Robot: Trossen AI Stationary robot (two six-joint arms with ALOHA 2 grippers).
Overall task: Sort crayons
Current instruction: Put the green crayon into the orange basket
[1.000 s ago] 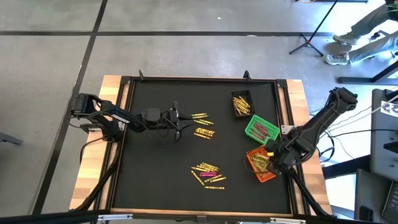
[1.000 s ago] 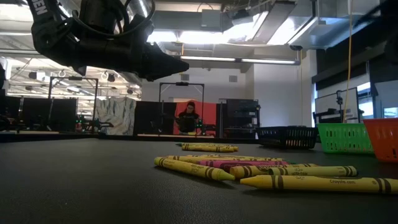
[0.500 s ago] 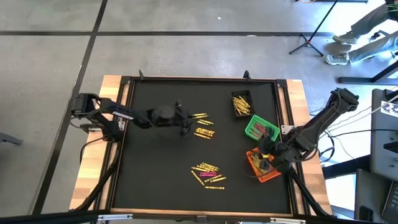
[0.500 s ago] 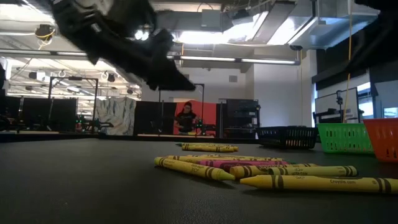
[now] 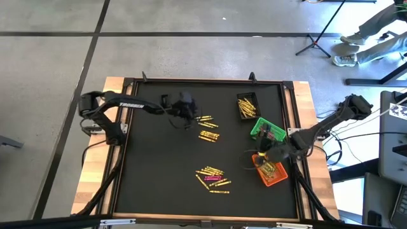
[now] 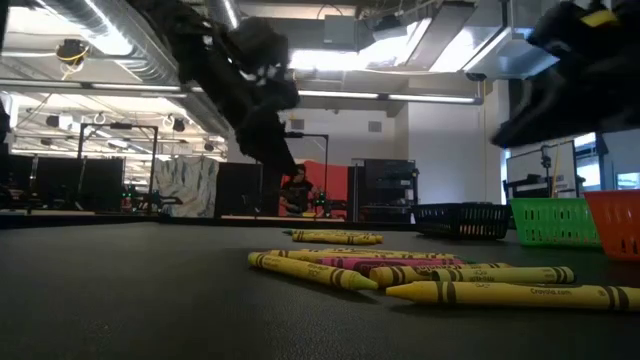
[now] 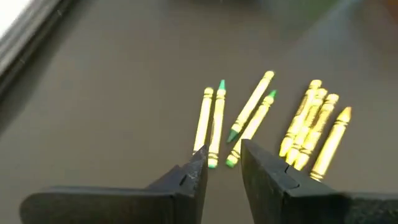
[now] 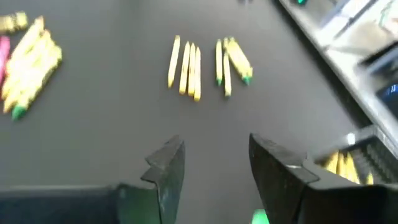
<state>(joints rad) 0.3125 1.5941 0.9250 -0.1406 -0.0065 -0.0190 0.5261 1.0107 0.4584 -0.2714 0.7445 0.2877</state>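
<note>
Roughly midway, I judge: black (image 5: 247,105), green (image 5: 267,131) and orange (image 5: 272,172) plastic bins each hold some thin paper-wrapped crayons. Left gripper (image 7: 222,163), narrowly open, empty, has yellow green-tipped crayons (image 7: 233,117) just ahead. Right gripper (image 8: 214,155), wide open, empty, beside the orange bin; mixed yellow-pink pile (image 5: 213,177) remains nearby.

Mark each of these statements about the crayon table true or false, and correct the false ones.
1. The left hand is clamped on a crayon. False: its fingers hold nothing; the crayons lie on the mat beyond them.
2. Three bins sit along the table's right side. True: a black bin, a green bin and an orange bin.
3. The black bin is empty. False: yellow crayons lie in it.
4. The right hand is open with nothing between its fingers. True.
5. Loose crayons lie on the mat in more than one cluster. True.
</note>
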